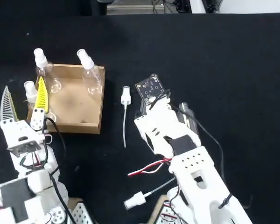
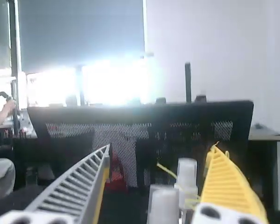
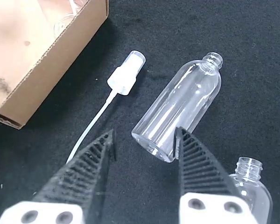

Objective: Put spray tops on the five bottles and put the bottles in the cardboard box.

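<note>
Your right hand (image 3: 144, 144) is hanging released, its black fingers (image 3: 91, 179) spreading over a capless bottle (image 3: 177, 114) that is lying on its side on the desk (image 3: 252, 56). A second open bottle (image 3: 252, 189) is sitting just beside one finger. A loose spray top (image 3: 126, 77) is trailing its long tube between the capless bottle and the cardboard box (image 3: 46, 65). Two capped bottles (image 1: 91, 72) are standing in the box. A third bottle (image 1: 30, 91) is standing at the box's left edge, between the spread fingers of your released left hand (image 1: 23, 88). Another spray top (image 1: 135, 200) is lying between the arm bases.
</note>
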Motion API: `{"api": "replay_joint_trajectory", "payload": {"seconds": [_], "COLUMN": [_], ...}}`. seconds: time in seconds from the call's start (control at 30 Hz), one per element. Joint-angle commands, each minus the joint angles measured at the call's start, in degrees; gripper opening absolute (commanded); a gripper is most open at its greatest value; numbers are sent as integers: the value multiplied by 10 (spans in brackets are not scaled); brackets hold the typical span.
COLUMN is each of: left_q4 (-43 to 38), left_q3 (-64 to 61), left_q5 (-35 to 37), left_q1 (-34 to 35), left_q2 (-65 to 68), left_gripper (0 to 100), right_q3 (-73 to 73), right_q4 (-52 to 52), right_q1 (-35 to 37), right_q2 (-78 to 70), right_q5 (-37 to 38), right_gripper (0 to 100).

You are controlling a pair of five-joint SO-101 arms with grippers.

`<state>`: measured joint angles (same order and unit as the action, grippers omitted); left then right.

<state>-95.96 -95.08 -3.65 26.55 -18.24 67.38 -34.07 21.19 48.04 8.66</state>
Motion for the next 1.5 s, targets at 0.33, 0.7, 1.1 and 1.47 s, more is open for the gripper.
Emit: {"api": "replay_joint_trajectory", "payload": {"seconds": [0.33,0.7,1.1,1.47], "left_q4": [262,818,1002,1453], "left_q3": [-16,-22,11,265], "left_q5": [-40,-40,-34,136], "left_q1": [3,3,-2,-267], "left_q2": [-360,-782,-864,-851], "left_gripper": [297,296,296,296], "right_q3": [-6,-5,-15,-25], "right_q4": [12,12,16,15], "right_q1": [-4,-6,-76,-112], "right_q2": [8,7,7,5], "right_q5": [1,-10,-118,-137], "right_gripper": [178,178,177,177]}}
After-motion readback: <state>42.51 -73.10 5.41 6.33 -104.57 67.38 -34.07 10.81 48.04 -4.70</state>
